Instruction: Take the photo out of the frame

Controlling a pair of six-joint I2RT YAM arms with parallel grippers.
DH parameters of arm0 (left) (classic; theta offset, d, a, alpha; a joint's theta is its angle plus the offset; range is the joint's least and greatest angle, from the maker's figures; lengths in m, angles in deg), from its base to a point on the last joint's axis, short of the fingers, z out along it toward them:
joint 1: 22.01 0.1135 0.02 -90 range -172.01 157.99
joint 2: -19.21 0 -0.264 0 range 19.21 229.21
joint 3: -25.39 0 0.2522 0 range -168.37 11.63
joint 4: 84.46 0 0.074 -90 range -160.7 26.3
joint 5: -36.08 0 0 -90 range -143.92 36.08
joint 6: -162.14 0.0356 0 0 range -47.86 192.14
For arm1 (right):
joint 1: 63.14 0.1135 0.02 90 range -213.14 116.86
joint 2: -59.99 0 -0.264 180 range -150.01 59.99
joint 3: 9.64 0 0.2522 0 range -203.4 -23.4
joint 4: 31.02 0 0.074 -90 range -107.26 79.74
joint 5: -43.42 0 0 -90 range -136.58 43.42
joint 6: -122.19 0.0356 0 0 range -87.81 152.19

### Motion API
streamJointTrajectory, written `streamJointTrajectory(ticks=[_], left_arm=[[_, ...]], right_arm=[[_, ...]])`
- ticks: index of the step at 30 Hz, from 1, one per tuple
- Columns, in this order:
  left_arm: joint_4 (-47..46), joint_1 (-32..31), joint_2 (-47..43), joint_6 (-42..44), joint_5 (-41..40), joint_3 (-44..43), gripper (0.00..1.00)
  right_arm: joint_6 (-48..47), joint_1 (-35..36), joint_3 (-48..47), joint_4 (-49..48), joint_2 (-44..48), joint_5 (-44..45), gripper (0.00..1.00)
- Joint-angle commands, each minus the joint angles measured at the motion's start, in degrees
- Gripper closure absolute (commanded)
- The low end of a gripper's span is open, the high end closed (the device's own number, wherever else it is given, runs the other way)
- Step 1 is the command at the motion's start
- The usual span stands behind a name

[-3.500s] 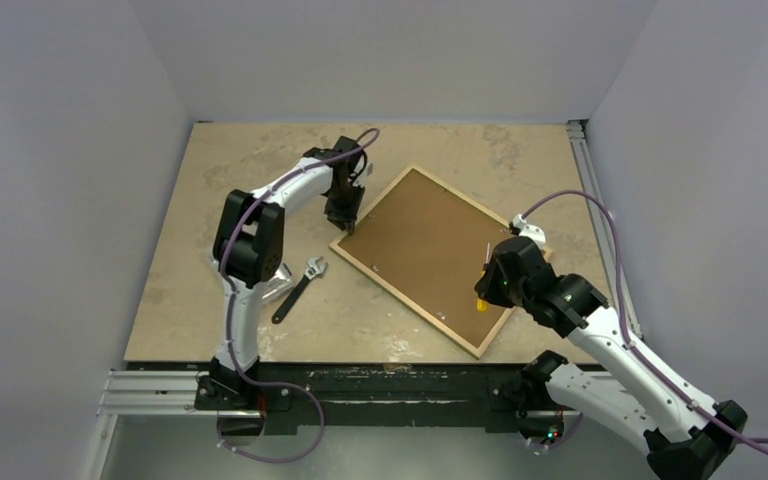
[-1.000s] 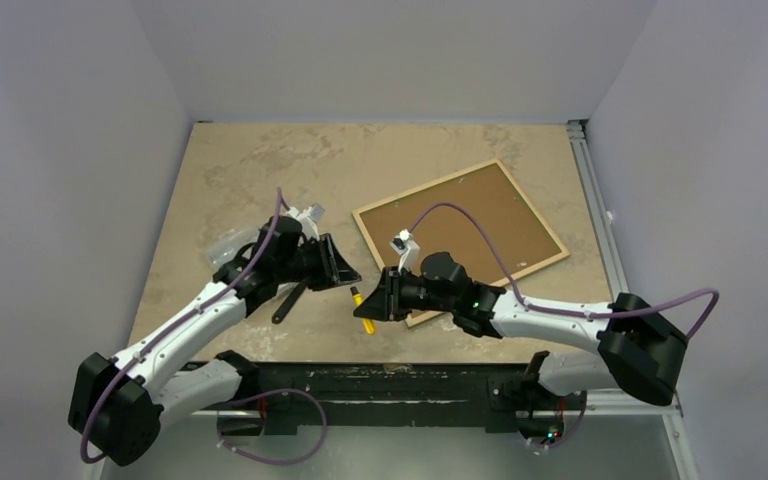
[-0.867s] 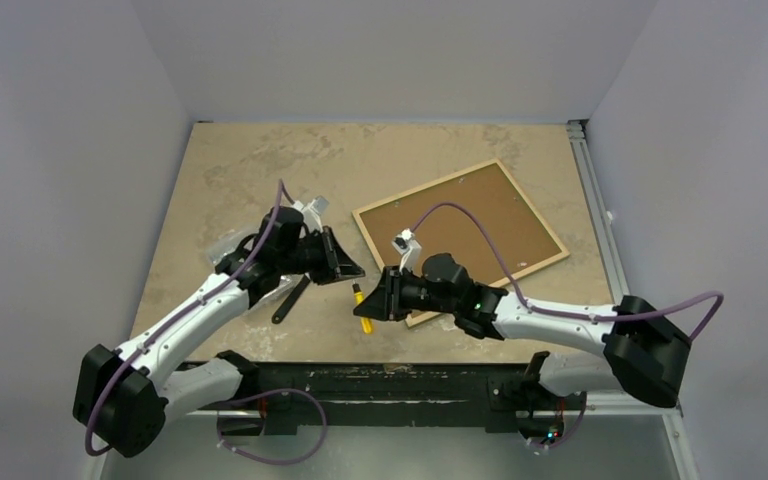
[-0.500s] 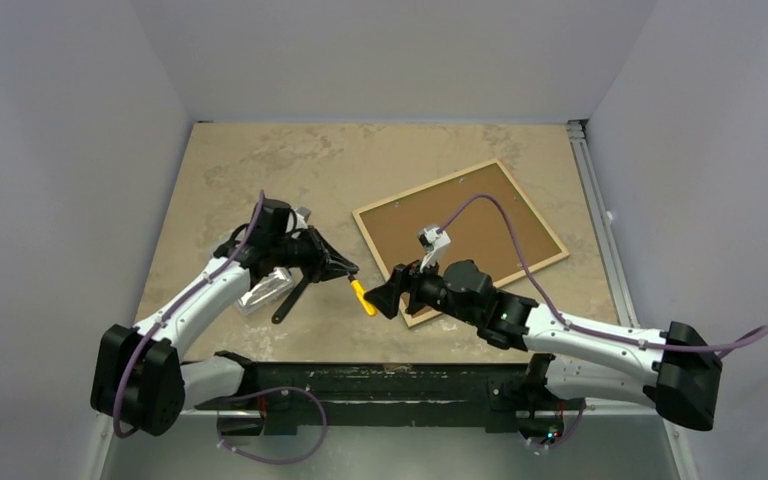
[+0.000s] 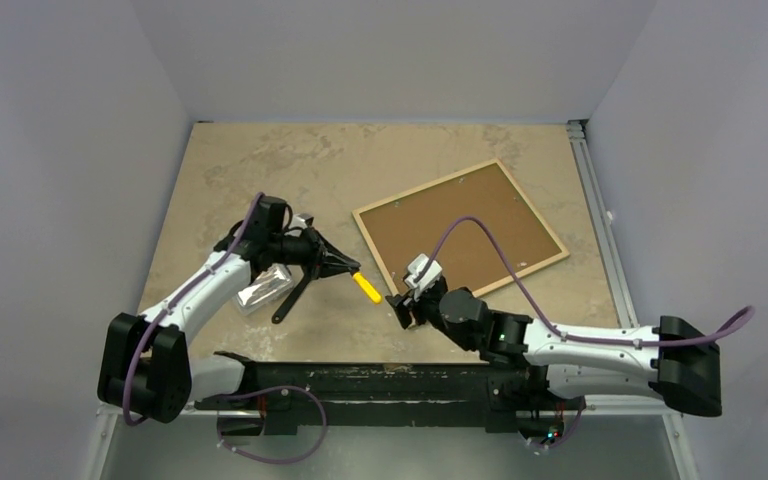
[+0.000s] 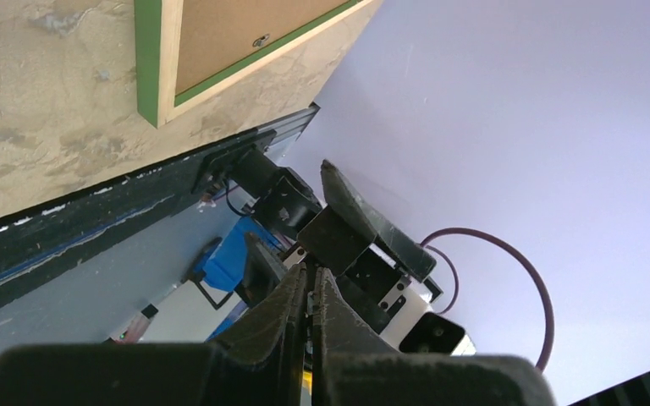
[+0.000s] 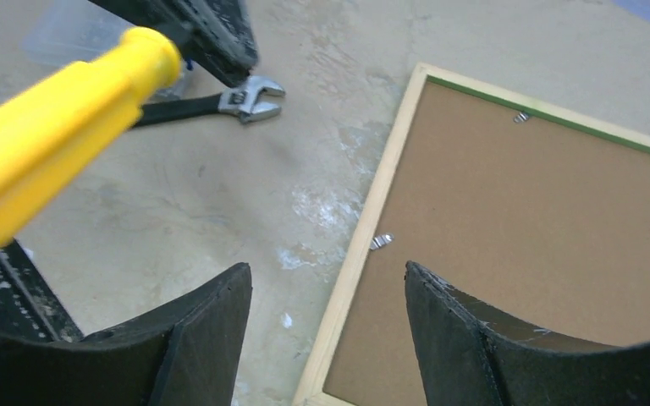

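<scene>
A robot lab cell: plain grey walls (image 5: pixel 390 60) enclose a marbled tabletop (image 5: pixel 260 160) edged with aluminium rails (image 5: pixel 150 390).

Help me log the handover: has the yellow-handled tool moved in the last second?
Yes. The yellow-handled tool has shifted slightly away from the table's near edge, now clamped in the left gripper, while the frame stayed put.
</scene>
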Motion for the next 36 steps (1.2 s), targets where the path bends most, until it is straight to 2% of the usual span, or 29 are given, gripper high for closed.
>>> streamJointTrajectory(ticks=[1,5,8,10,15,19,24,27,31,36], left_arm=[[-3.68,0.41,-0.03,-9.07,1.77,-0.21,1.0],[-8.4,0.41,0.44,-14.24,1.42,1.32,1.0],[-9.13,0.43,1.23,-15.34,0.69,1.2,1.0],[-9.62,0.41,1.76,-15.85,0.62,1.17,1.0],[-10.44,0.41,1.63,-16.7,-0.19,1.4,1.0],[-10.43,0.42,1.79,-16.7,-0.27,1.26,1.0],[-10.43,0.35,1.75,-16.7,-0.2,1.48,1.0],[-10.52,0.41,1.81,-16.58,-0.2,1.6,1.0],[-10.32,0.36,1.77,-16.35,-0.2,1.87,1.0],[-10.23,0.3,1.65,-16.23,-0.2,1.96,1.0]], right_arm=[[-1.47,3.7,1.83,-14.96,0.76,-1.73,0.36],[2.37,6.63,3.07,-27.41,-0.69,-3.12,0.37],[1.51,10.06,0.18,-27.93,-3.29,2.59,0.44],[2.26,10.84,-0.79,-27.93,-3.69,10.8,0.44],[5.1,10.94,-2.56,-26.82,-4.73,16.37,0.44],[5.31,10.92,-2.64,-31.59,-7.16,16.93,0.5],[4.35,10.9,-5.16,-33.07,-11.28,16.89,0.57],[4.81,10.91,-5.04,-34.94,-12.34,18.44,0.58],[4.76,10.87,-5.63,-36.56,-13.89,20.09,0.53],[4.42,10.86,-6.76,-37.23,-15.46,20.54,0.54]])
